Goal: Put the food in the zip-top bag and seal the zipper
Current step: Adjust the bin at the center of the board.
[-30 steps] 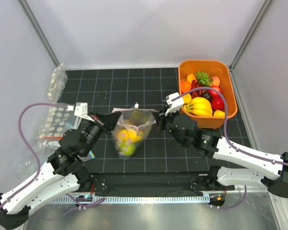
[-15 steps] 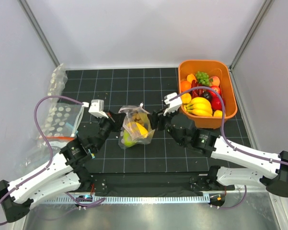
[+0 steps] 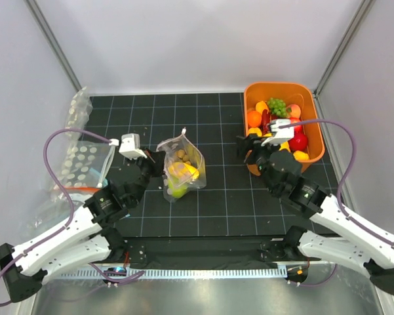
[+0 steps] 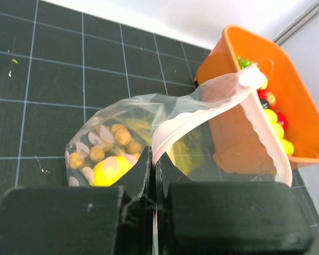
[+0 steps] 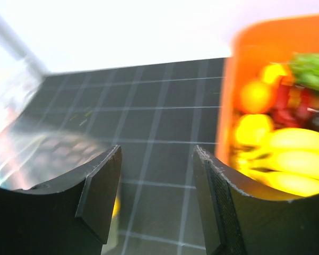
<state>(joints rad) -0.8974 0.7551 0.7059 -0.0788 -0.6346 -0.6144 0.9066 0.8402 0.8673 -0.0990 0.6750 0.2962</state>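
Note:
The zip-top bag (image 3: 181,164) stands on the black mat at centre, holding food (image 3: 177,173): yellow and green pieces and a brown nut cluster (image 4: 112,139). My left gripper (image 3: 156,164) is shut on the bag's left rim, and the pale pink zipper (image 4: 175,125) runs straight into the closed jaws of that gripper (image 4: 154,159). The bag's mouth gapes. My right gripper (image 3: 249,149) is open and empty, apart from the bag, just left of the orange tub (image 3: 285,86). The wrist view shows it (image 5: 156,154) over bare mat, with bananas (image 5: 292,159) to its right.
More toy fruit (image 3: 275,108) fills the tub at the back right. Spare clear bags with bold white dots (image 3: 85,164) lie at the mat's left edge, another (image 3: 75,115) behind them. White walls close in the back and sides.
My right gripper let go of the bag's right rim, opened and swung right toward the tub. The left gripper kept its grip, and the bag shifted slightly back and slumped.

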